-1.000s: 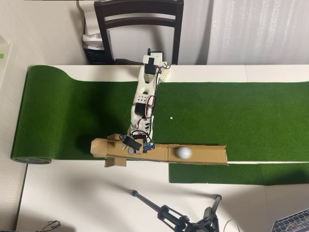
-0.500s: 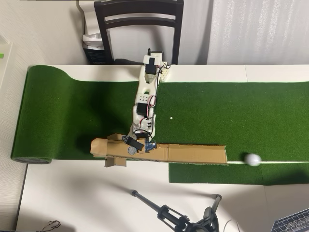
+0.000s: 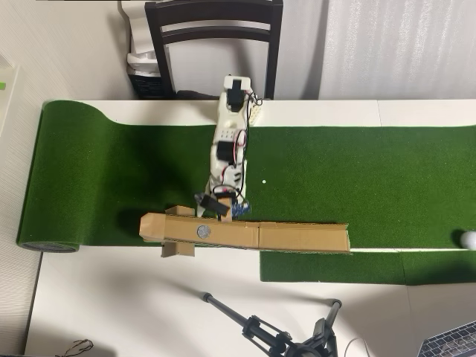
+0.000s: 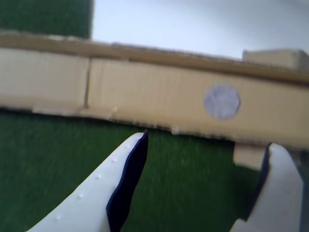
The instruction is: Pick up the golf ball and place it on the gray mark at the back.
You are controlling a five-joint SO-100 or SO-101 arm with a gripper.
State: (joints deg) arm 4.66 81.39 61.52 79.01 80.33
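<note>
One strip of green turf (image 3: 111, 171) runs across the white table (image 3: 111, 305) in the overhead view, its left end rolled up near the table edge. Moving right, a long brown cardboard channel (image 3: 297, 236) lies along the front edge of the turf, and the gray mark (image 3: 202, 231) sits bare on the channel floor toward its left end, with nothing resting on it. Just behind that spot, over the turf, hangs the claw (image 3: 212, 210) of the white arm (image 3: 229, 134), which reaches forward from its base at the far side of the table, in front of a dark chair (image 3: 214, 30). The wrist view shows the claw (image 4: 205, 145) spread wide and holding nothing, one white finger (image 4: 96, 198) with a dark inner pad at the left and the other at the right edge, green turf between them; beyond the tips lies the cardboard channel (image 4: 145, 92) with the gray mark (image 4: 221, 101) up to the right, though the picture is rather blurred. Back in the overhead view, a tiny white dot (image 3: 263, 181) shows on the turf right of the arm. Farther right the channel ends, and the golf ball (image 3: 468, 239) lies well apart from it at the very right edge of the picture, on the turf near the seam with the table. At the bottom stands a black tripod (image 3: 268, 335).
</note>
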